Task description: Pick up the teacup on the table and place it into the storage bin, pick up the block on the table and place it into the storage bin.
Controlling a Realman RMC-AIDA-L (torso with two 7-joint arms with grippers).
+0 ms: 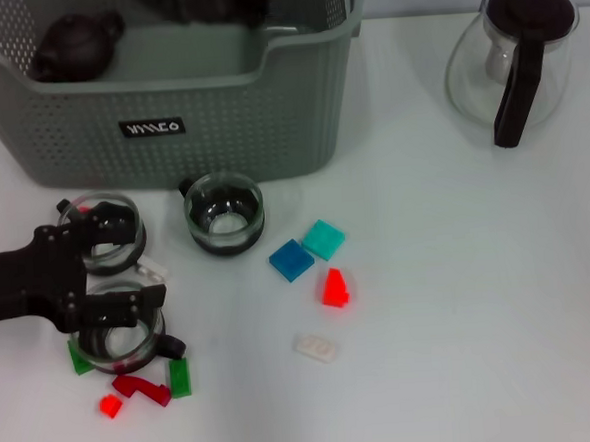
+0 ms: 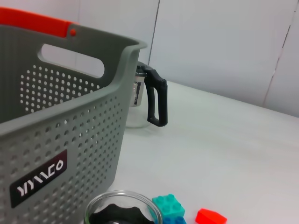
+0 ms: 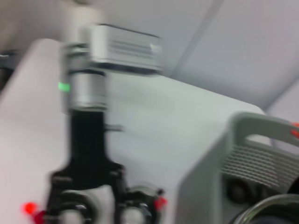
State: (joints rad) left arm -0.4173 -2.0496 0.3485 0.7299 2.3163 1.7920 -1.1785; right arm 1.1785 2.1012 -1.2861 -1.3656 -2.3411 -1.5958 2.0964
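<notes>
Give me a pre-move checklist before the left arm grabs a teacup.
1. Left gripper open: ok, its fingers are spread over two cups.
2. Single target between the fingers: not ok, they overlap both the rear teacup and the front teacup.
3. Loose pieces near the front teacup: not ok, the green block and dark red block crowd it.
4. Storage bin has free floor: ok, though a dark teapot sits in one corner.
5. Right gripper clear of the work: cannot tell, it is only a dark blur over the storage bin in the head view.

Grey-green perforated storage bin point(image 1: 169, 128); blue block point(image 1: 291, 260); black tool point(image 1: 118, 269).
</notes>
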